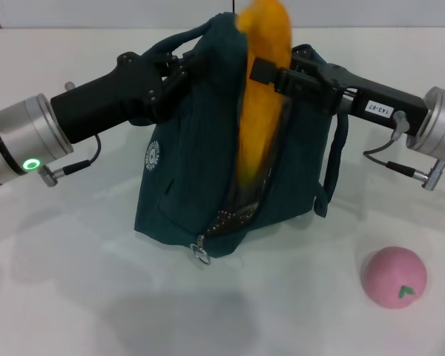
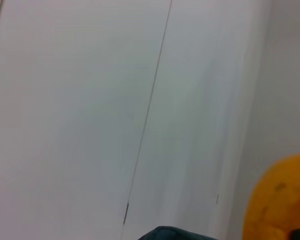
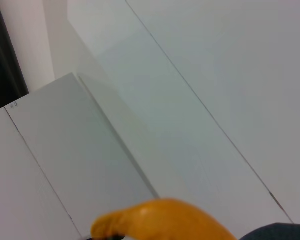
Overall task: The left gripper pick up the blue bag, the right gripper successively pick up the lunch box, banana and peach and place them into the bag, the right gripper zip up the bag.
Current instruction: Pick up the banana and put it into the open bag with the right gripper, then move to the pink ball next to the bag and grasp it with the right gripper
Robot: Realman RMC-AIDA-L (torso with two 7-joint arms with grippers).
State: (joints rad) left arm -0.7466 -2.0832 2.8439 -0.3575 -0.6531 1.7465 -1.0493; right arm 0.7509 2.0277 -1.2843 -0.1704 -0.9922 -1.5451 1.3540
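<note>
The blue bag (image 1: 179, 174) stands on the white table, its top held up by my left gripper (image 1: 172, 73), which is shut on the bag's side. Its front zip gapes open. A yellow banana (image 1: 261, 89) hangs upright in the opening, lower end inside the bag, with my right gripper (image 1: 271, 74) opening at its upper part. The banana's tip also shows in the left wrist view (image 2: 277, 202) and the right wrist view (image 3: 160, 220). The pink peach (image 1: 394, 277) lies on the table at the front right. The lunch box is out of view.
A metal zip pull ring (image 1: 201, 254) hangs at the bag's lower front. A strap (image 1: 334, 167) dangles down the bag's right side. Both wrist views look mostly at white wall panels (image 3: 190, 100).
</note>
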